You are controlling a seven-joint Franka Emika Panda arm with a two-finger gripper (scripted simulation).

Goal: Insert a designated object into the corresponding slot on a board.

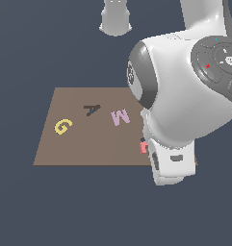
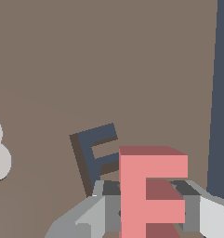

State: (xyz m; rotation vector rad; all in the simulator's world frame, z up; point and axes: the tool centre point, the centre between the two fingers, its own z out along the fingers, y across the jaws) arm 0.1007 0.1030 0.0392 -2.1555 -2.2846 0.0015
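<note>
The gripper held the red letter upright, jaws closed against its two sides. The dark letter-shaped slot lay in the board just beyond the jaws, partly hidden behind the letter.

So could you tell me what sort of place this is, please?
Probably a simulated test scene, not a real room: a flat brown board with letter shapes floats on featureless dark ground, and the red E between the fingers is plainly rendered.
</note>
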